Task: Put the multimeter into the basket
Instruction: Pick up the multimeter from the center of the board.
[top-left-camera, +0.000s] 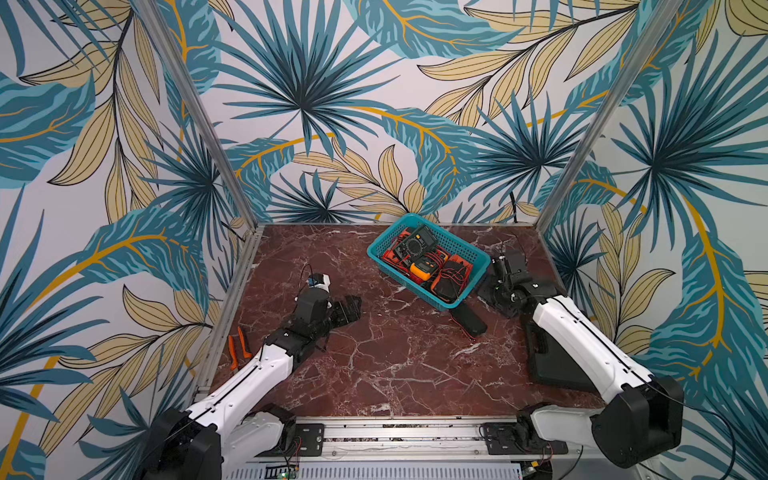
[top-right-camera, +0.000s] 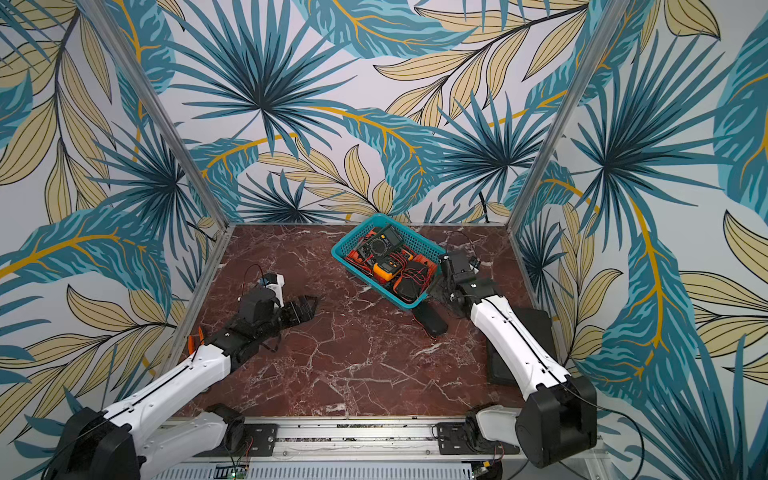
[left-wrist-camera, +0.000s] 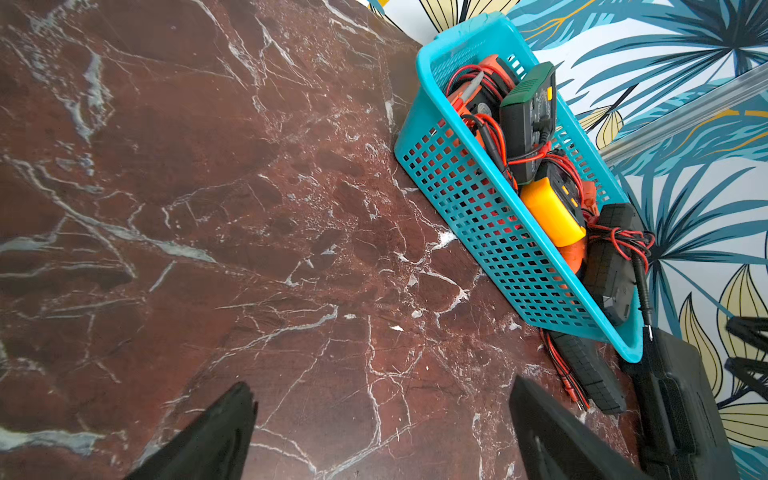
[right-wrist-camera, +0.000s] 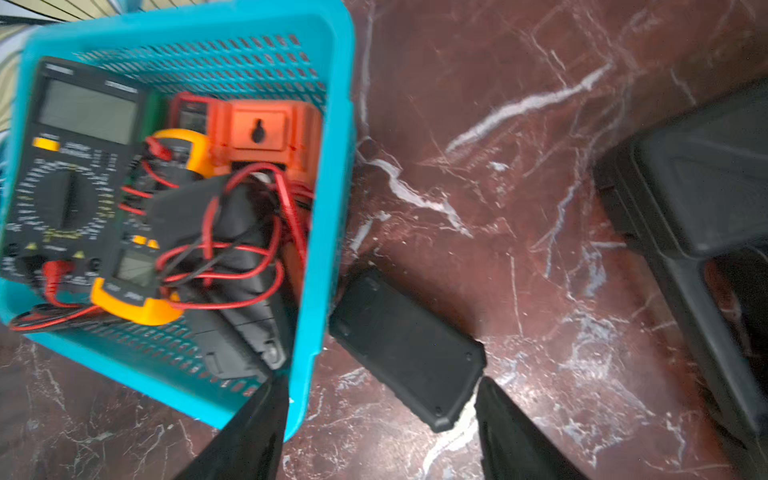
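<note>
Beside basket (right-wrist-camera: 340, 166): right gripper (right-wrist-camera: 380, 386) spread, empty | left gripper (left-wrist-camera: 380, 386) spread wide | multimeter (right-wrist-camera: 70, 199) lettering blurred

The basket (top-left-camera: 399, 279) stood on the table (top-left-camera: 374, 365) toward its far edge, right of centre and askew to the edges. Several meters (top-left-camera: 415, 243) were heaped inside it. A single multimeter (top-left-camera: 469, 321) lay flat on the table at the basket's near end, just beside it, whether touching could not be told. A case (top-left-camera: 552, 361) lay along the right edge, and pliers (top-left-camera: 239, 347) by the left edge, well apart from the rest.
</note>
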